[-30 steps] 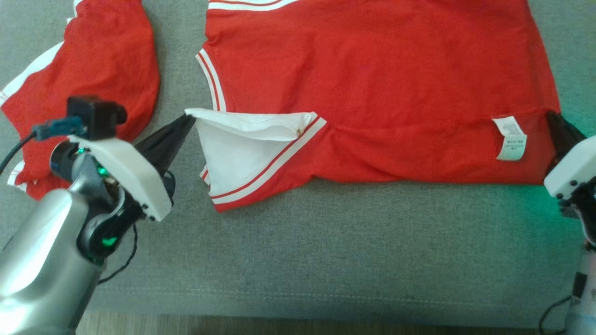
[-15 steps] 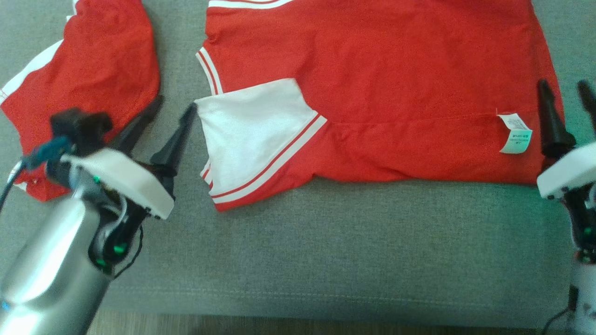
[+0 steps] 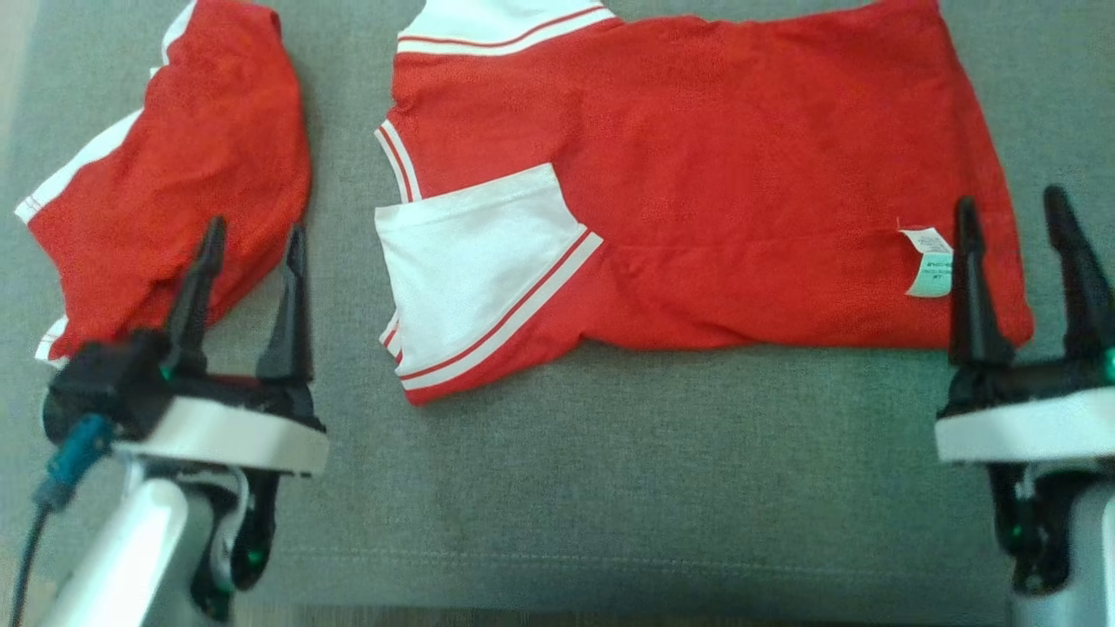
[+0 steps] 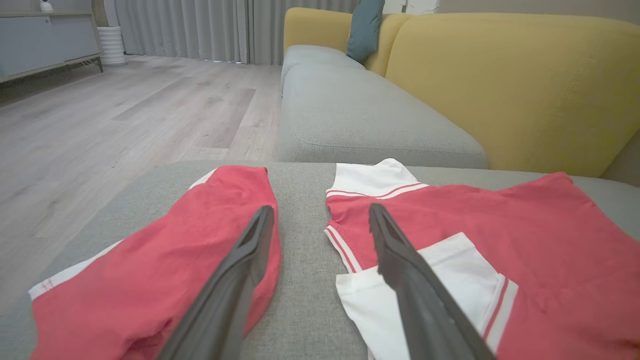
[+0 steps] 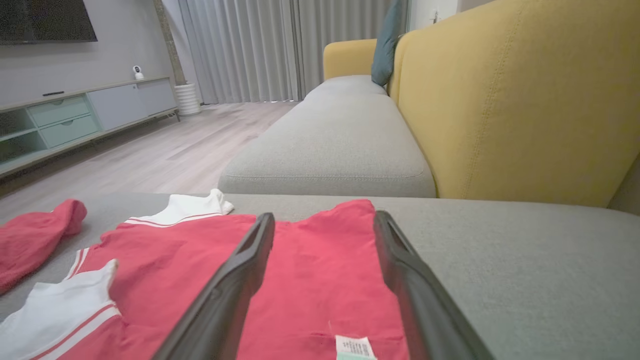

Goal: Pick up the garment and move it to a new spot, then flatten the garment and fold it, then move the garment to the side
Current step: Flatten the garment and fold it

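Left gripper point(image 3: 254, 231) and right gripper point(image 3: 1009, 200) have released and backed off, jaws apart; garment point(image 3: 697, 174) shows 1 fold, further folding and side move seemingly outstanding.

Your red shirt point(image 3: 740, 174) — flat on the grey cushion point(image 3: 610, 488), apparently folded once.

You'll find it spread crosswise in the head view, mostly smooth with a few shallow creases. One white sleeve point(image 3: 470, 252), edged in red and white stripes, lies turned in over the red at the left end. A second white sleeve point(image 3: 496, 22) pokes out at the far edge. A small care label point(image 3: 926, 261) shows near the right end — its print is too small to read.
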Available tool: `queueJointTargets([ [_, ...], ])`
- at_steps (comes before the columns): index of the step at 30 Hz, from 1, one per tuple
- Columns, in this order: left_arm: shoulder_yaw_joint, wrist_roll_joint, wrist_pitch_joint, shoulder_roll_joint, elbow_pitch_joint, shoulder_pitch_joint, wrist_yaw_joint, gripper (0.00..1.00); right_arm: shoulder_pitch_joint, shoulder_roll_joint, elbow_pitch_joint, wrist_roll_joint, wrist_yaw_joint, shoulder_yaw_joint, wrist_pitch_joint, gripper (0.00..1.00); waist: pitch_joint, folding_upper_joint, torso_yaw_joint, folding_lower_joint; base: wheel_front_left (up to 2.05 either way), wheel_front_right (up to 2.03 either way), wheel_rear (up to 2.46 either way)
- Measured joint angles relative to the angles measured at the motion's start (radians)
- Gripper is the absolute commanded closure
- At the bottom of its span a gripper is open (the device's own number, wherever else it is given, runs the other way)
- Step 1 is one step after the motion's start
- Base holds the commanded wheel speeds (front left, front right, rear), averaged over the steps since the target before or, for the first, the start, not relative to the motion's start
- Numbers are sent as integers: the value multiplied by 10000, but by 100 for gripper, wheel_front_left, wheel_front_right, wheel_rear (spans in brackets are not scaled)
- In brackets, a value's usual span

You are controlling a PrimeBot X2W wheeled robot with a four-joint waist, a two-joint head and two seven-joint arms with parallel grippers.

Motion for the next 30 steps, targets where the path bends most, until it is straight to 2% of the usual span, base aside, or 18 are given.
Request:
queueJointTargets([
  [8, -15, 579, -10, -276, -207, 968, 52, 0, 1061, 280, 19, 19, 0, 61, -479, 0, -394, 0, -38, 0, 0, 0, 0],
  [11, -36, 581, -10, -282, -161, 1022, -117, 0, 1113, 353, 84, 21, 0, 63, -523, 0, -464, 0, -86, 0, 0, 0, 0],
  [23, -23, 625, -10, -324, 0, 1021, -219, 0, 1113, 380, 121, 59, 0, -75, -531, 0, -551, 0, -115, 0, 0, 0, 0],
  [26, -96, 679, 10, -339, 96, 984, -407, 0, 1112, 397, 240, 105, 0, -270, -253, 0, -438, 0, -109, 0, 0, 0, 0],
  [30, -560, 594, 608, -428, 527, 500, -924, 0, 1092, 405, 652, 130, 0, -855, 731, 0, -124, 0, -97, 0, 0, 0, 0],
])
